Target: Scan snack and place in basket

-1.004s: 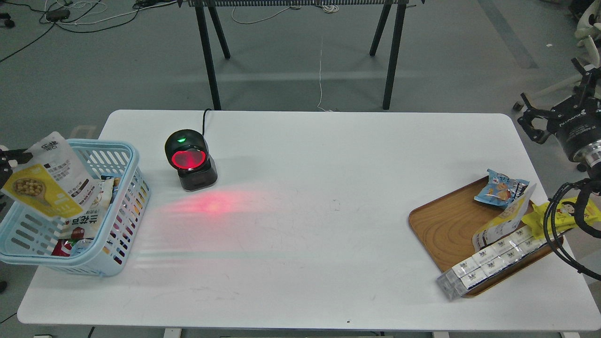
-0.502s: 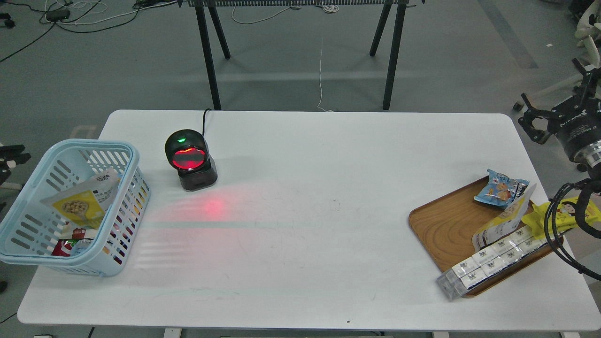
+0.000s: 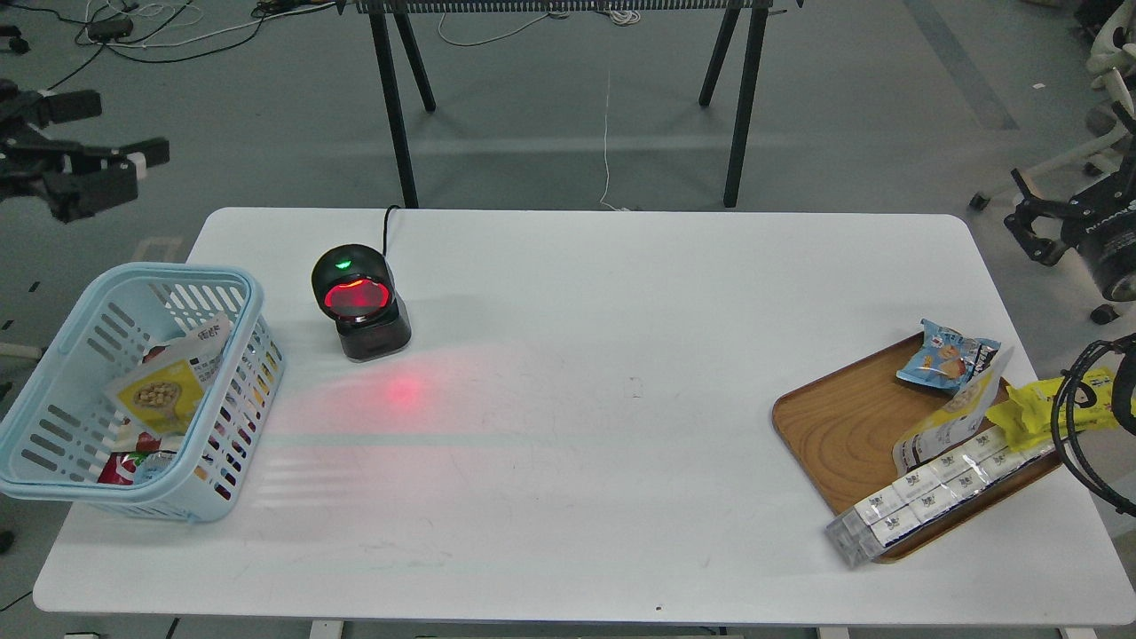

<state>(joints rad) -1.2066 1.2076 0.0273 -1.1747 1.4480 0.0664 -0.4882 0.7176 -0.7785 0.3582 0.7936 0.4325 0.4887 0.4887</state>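
The snack (image 3: 164,390), a yellow-and-white pouch with a round picture of beige balls, lies inside the light blue basket (image 3: 232,282) at the table's left edge, resting on other packets. My left gripper (image 3: 133,124) is open and empty, well above and behind the basket, off the table's far left corner. My right gripper (image 3: 1025,217) is at the right edge of the view, beyond the table's right side, with its two fingers apart and nothing in them.
A black scanner (image 3: 359,302) with a red glowing window stands right of the basket and casts a red spot on the table. At the right, a wooden tray (image 3: 834,426) holds a blue packet (image 3: 945,355), a leaning pouch (image 3: 954,417), a yellow packet (image 3: 1034,410) and a strip of white packets (image 3: 923,497).
One second ago my left gripper held the snack over the basket. It let go, the snack dropped into the basket, and the gripper rose away to the back. The right arm shifted slightly right.
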